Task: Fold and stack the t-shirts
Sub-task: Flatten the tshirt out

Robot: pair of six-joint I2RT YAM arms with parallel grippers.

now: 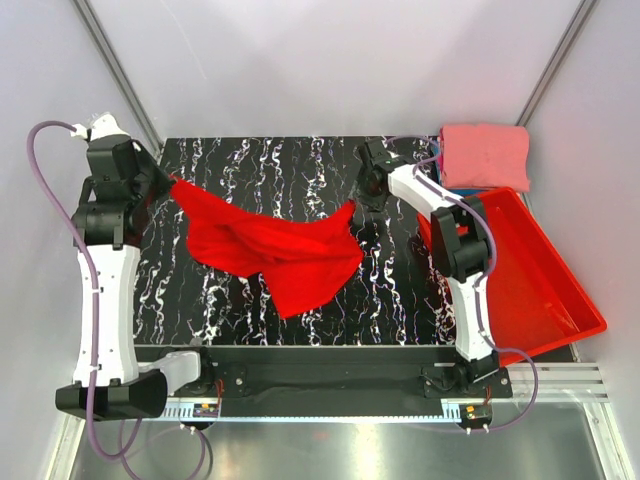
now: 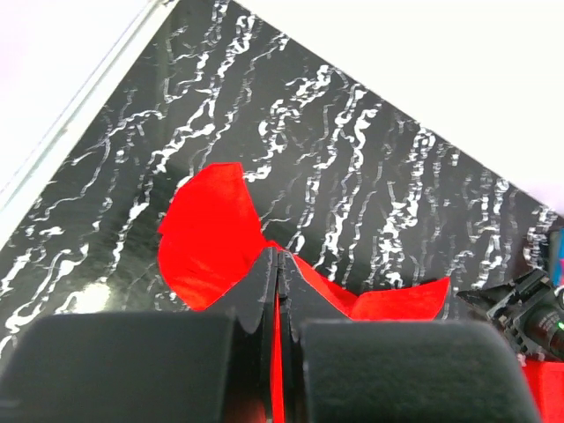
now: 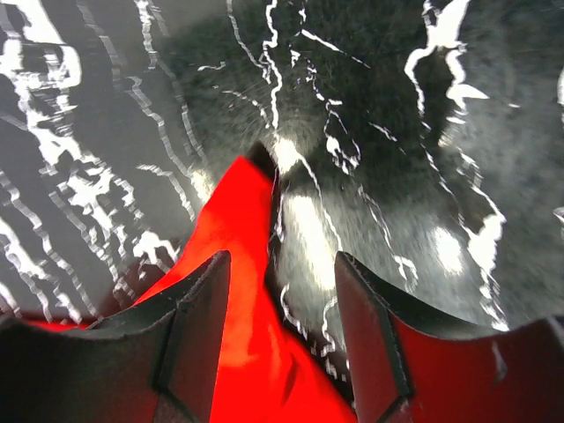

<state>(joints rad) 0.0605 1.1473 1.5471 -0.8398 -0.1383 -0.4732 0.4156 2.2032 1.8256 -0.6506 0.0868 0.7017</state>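
A bright red t-shirt hangs crumpled across the middle of the black marbled table. At the table's left edge my left gripper holds up its left corner. In the left wrist view the fingers are shut, with red cloth pinched between them. My right gripper is at the shirt's right corner. In the right wrist view its jaws stand open. A pointed tip of the red cloth lies between them, close to the left finger. A folded salmon-pink t-shirt rests at the back right.
A rigid red plastic bin lies tilted off the table's right edge, beside the right arm. A strip of blue shows under the pink shirt. White walls and metal rails close in the back and sides.
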